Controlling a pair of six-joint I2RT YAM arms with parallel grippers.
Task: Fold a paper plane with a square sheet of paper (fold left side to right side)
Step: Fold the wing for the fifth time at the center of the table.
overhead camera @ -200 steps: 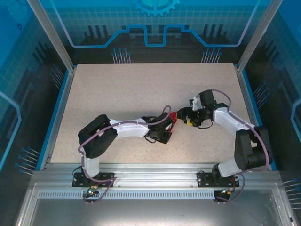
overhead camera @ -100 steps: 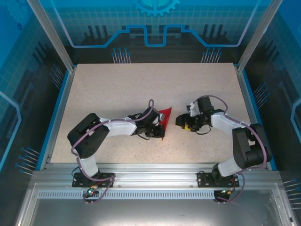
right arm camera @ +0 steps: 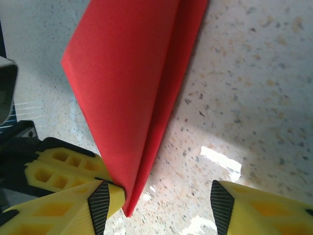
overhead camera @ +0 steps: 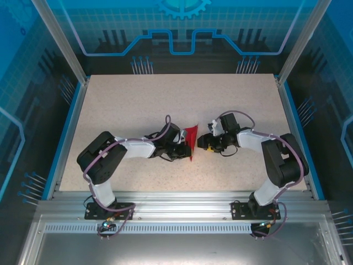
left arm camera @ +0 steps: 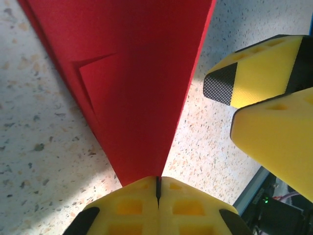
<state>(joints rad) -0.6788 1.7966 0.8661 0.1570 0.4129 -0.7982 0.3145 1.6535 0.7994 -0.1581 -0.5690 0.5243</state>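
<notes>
Near the middle of the worktop (overhead camera: pixel 138 99), the left tool (left arm camera: pixel 157 188) is pinching the narrow tip of the folded red paper (left arm camera: pixel 132 88), its jaws pressing together on it. From there the paper is widening away from that tool, and the right tool (right arm camera: pixel 161 205) is waiting with jaws spread, one finger (right arm camera: pixel 100 205) sitting just beside the paper's point

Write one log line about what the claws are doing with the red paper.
left claw: shut on red paper | right claw: open beside the paper, not gripping | paper: folded to a point
</notes>
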